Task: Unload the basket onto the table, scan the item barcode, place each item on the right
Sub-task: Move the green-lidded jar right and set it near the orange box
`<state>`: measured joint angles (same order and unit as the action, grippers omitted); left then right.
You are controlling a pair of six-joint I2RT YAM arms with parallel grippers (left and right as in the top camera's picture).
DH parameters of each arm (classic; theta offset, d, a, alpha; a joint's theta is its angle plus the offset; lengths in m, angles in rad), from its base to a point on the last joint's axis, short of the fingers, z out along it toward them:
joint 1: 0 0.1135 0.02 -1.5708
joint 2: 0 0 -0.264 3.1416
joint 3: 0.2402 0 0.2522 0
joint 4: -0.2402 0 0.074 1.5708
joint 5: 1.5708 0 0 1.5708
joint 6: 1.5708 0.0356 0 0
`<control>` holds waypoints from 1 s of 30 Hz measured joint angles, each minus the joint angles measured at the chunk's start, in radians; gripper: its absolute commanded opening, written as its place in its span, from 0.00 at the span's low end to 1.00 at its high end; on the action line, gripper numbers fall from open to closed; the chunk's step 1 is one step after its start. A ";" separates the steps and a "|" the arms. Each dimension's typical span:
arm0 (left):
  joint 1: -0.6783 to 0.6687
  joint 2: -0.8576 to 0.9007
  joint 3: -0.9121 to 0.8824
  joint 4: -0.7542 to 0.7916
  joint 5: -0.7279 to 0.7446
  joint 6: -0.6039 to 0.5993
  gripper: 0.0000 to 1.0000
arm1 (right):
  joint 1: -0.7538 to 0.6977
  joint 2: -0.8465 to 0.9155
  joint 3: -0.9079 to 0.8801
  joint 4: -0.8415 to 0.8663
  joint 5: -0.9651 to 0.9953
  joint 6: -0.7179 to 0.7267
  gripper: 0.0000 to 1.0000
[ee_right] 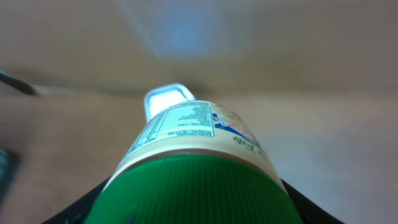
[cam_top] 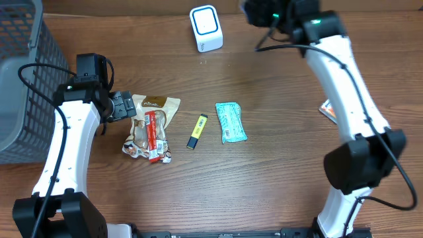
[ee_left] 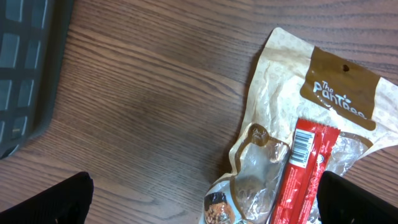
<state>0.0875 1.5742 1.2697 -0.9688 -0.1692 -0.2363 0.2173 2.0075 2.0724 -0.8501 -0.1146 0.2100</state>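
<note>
Green-lidded jar (ee_right: 186, 149) gripped by right gripper (ee_right: 193, 211), aimed at scanner (ee_right: 166, 98); barcode unseen, scan likely done. Left gripper (ee_left: 208, 199) wide, empty, above snack bag (ee_left: 280, 93).

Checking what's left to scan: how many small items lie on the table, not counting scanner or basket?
5: beige snack bag at left, red bar on it, yellow highlighter, teal packet, and an orange-white item half hidden behind the right arm.

Mock shop checkout: scanner (cam_top: 206, 28), basket (cam_top: 20, 79), packaged snacks (cam_top: 151, 129) on wood table (cam_top: 264, 172).
</note>
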 measured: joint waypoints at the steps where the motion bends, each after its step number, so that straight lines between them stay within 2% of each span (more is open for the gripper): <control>1: 0.000 0.000 0.000 0.000 0.000 0.000 1.00 | -0.020 -0.004 0.002 -0.092 0.000 0.000 0.04; 4: 0.000 0.000 0.000 0.001 0.000 0.000 1.00 | -0.074 0.002 -0.016 -0.314 0.004 -0.001 0.05; 8: 0.000 0.000 0.000 0.000 0.000 0.000 1.00 | -0.111 0.008 -0.116 -0.442 0.016 -0.012 0.09; 12: 0.000 0.000 0.000 0.000 0.000 0.000 1.00 | -0.112 0.013 -0.270 -0.445 0.037 -0.024 0.09; 20: 0.000 0.000 0.000 0.000 0.000 0.000 1.00 | -0.111 0.021 -0.520 -0.330 0.173 -0.028 0.10; 21: 0.000 0.000 0.000 0.000 0.000 0.000 1.00 | -0.111 0.021 -0.540 -0.318 0.195 -0.028 0.13; 23: 0.000 0.000 0.000 0.000 0.000 0.000 1.00 | -0.113 0.021 -0.573 -0.294 0.229 -0.028 0.28; 24: 0.000 0.000 0.000 0.000 0.000 0.000 1.00 | -0.113 0.020 -0.578 -0.287 0.240 -0.029 0.31; 27: 0.000 0.000 0.000 0.000 0.000 0.000 1.00 | -0.116 0.014 -0.591 -0.252 0.276 -0.031 0.67; 30: 0.000 0.000 0.000 0.000 0.000 0.000 1.00 | -0.134 0.011 -0.596 -0.240 0.295 -0.031 0.74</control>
<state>0.0875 1.5742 1.2697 -0.9688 -0.1696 -0.2363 0.0834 2.0186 1.4765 -1.0901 0.1806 0.1795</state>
